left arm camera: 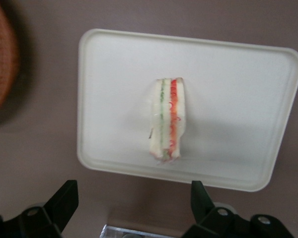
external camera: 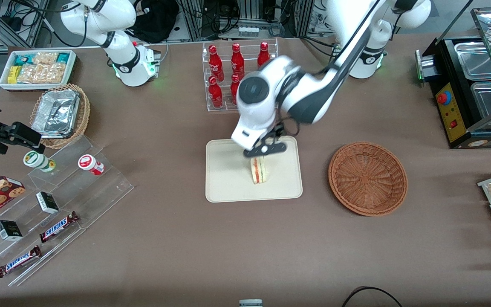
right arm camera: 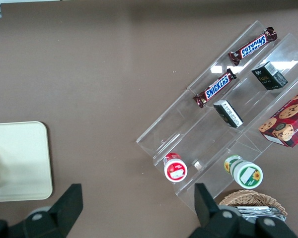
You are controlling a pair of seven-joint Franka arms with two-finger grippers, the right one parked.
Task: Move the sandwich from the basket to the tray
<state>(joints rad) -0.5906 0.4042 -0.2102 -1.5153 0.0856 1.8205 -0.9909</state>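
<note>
A: What does the front view show?
B: The gripper hangs over the smooth cream tray. The layered sandwich stands on the tray directly under its fingers. The round woven basket sits on the brown table, beside the tray toward the working arm's end.

A: And the left wrist view?
B: The fingers are spread wide apart, holding nothing. The sandwich, white bread with green and orange-red stripes, lies mid-tray, clear of both fingertips.
</note>
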